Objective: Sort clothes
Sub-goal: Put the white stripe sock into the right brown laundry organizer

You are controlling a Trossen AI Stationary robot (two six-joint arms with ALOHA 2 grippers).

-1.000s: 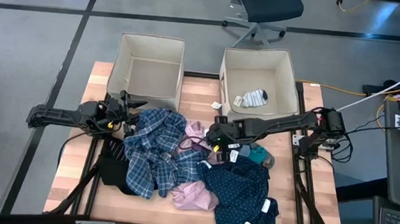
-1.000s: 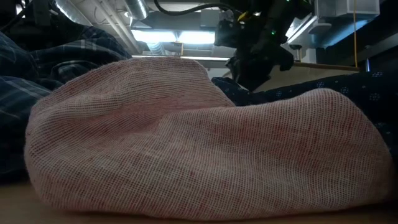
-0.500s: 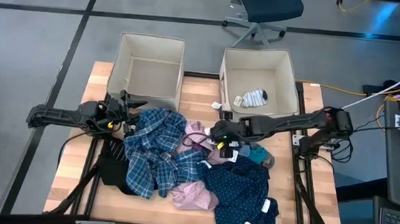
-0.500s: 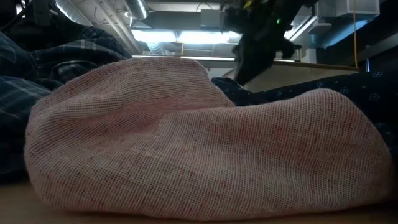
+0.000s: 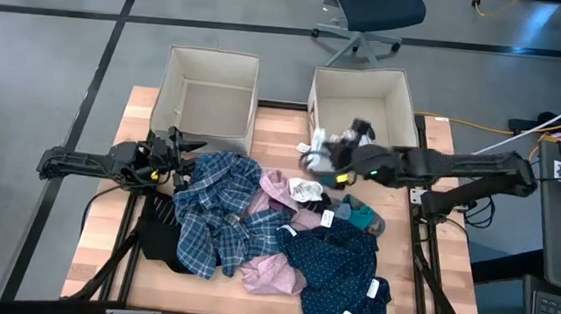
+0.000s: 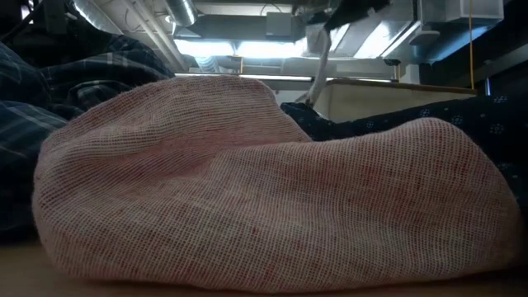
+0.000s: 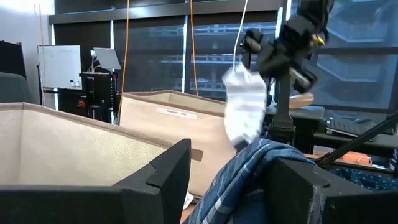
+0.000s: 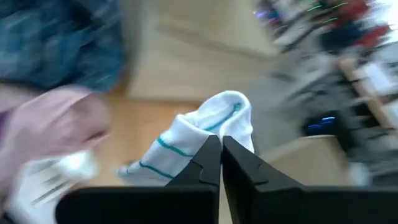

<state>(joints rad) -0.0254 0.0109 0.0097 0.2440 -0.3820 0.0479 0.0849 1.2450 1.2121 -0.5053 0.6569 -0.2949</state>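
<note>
From above, my right gripper (image 5: 318, 158) is up by the front edge of the right bin (image 5: 406, 92), and I think it carries a white sock (image 5: 313, 152), but it is blurry there. The left gripper (image 5: 175, 157) waits at the plaid shirt (image 5: 214, 212); I cannot tell how its jaws stand from here. The low view is mostly a pink cloth (image 6: 247, 181), so the pile behind is hidden. In the left wrist view its jaws are part open, with plaid cloth between them, and the sock (image 7: 244, 112) hangs from the far gripper (image 7: 261, 53). In the right wrist view the jaws are pinched tight on the sock (image 8: 199, 140). I think the sock could slip out or catch the bin wall, since only its edge is held.
</note>
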